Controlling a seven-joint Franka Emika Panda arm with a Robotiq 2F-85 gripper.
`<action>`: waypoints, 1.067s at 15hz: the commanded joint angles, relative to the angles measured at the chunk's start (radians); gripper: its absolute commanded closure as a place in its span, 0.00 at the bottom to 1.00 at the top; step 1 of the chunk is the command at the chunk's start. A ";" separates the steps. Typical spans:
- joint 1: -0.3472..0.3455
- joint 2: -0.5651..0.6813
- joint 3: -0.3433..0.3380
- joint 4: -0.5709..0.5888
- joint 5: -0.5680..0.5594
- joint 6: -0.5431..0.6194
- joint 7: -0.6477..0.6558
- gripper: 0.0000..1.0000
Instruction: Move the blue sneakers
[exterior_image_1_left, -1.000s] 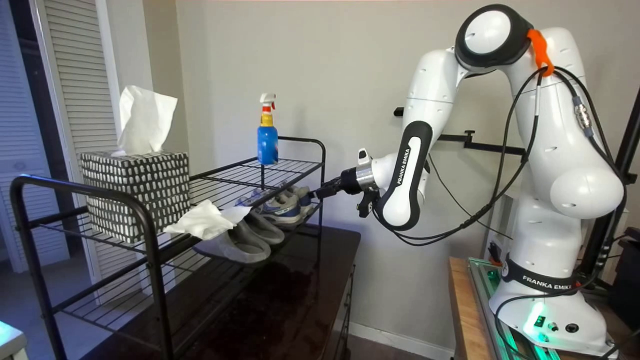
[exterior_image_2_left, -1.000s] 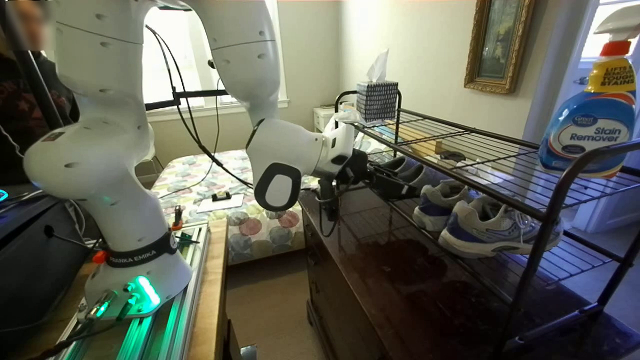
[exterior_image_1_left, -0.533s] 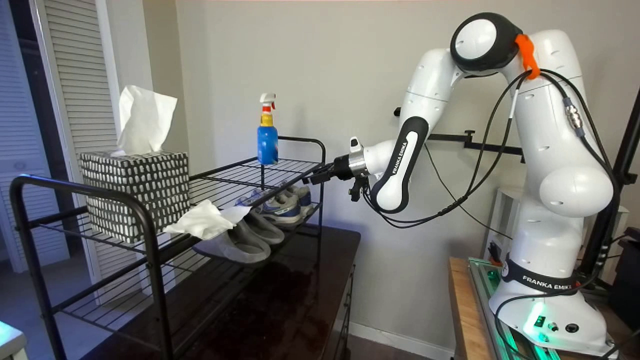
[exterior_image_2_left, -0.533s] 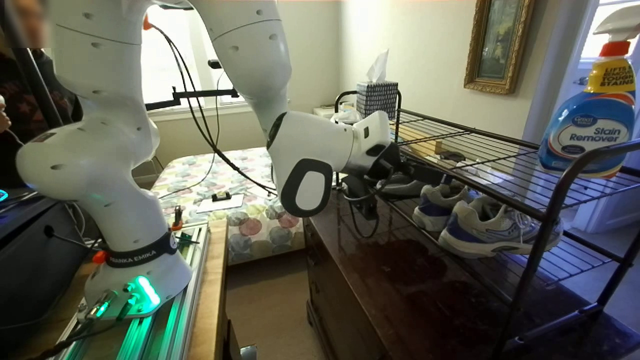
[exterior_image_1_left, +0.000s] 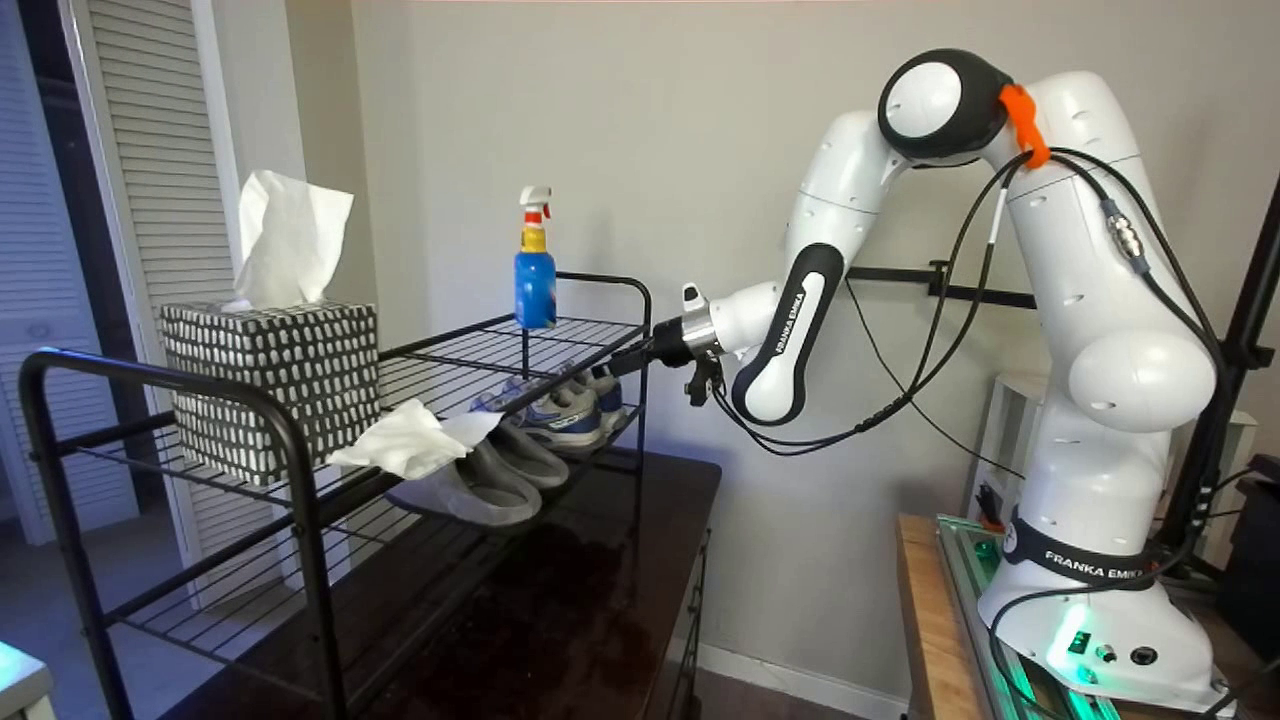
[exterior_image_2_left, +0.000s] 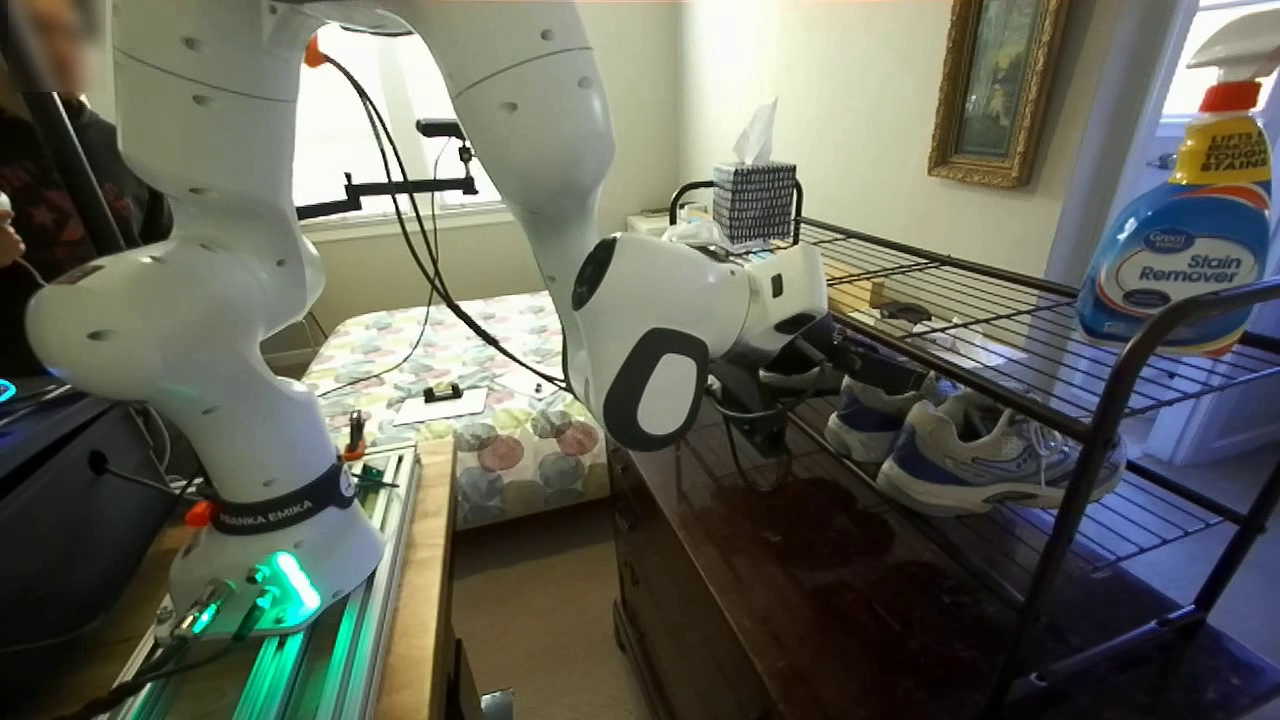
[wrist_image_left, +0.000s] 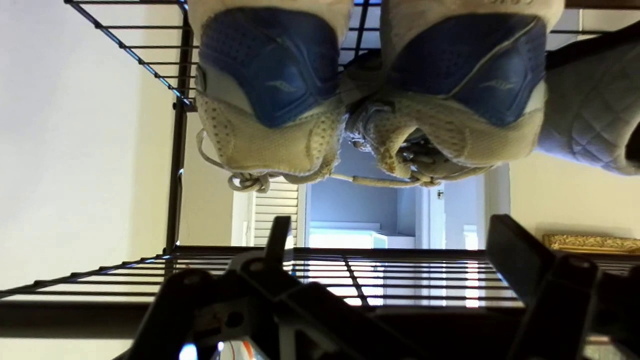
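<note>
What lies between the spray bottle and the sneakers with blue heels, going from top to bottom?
The wire top shelf: the spray bottle stands on it, and the sneakers rest on the lower shelf beneath. Both exterior views show this.

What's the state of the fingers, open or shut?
Open: in the wrist view, the fingers stand wide apart, and neither of the blue-heeled sneakers shows between them.

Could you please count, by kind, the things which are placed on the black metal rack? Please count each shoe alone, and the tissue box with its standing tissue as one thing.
Blue-and-grey sneakers: 2
Grey slip-on shoes: 2
Tissue box: 1
Spray bottle: 1
Crumpled white tissue or cloth: 1
Total: 7
</note>
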 joint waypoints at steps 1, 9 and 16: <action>-0.027 0.037 0.027 0.037 -0.044 0.004 0.041 0.00; 0.009 0.057 0.018 0.008 0.115 0.067 -0.019 0.00; 0.018 0.065 0.015 0.024 0.137 0.078 -0.044 0.00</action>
